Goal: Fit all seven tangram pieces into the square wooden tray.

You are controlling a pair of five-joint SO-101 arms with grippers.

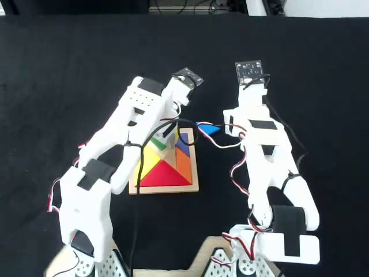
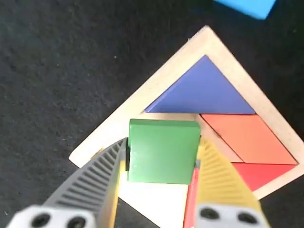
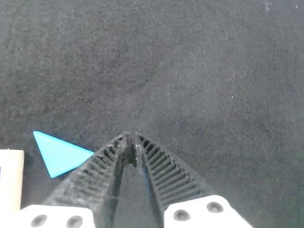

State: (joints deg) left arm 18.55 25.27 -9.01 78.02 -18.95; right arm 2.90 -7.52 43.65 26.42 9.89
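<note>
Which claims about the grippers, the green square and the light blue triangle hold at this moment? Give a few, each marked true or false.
1. The left gripper is shut on the green square. True.
2. The green square lies seated in the tray. False: it is held over the tray's bare part.
3. The right gripper holds the light blue triangle. False: it is shut on nothing; the triangle lies on the black cloth beside it.
4. The light blue triangle is outside the tray. True.

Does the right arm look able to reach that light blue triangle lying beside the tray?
Probably yes. The blue triangle lies on bare cloth just beside the right gripper, with nothing lying on it. The gripper is shut, so it would have to open first.
</note>
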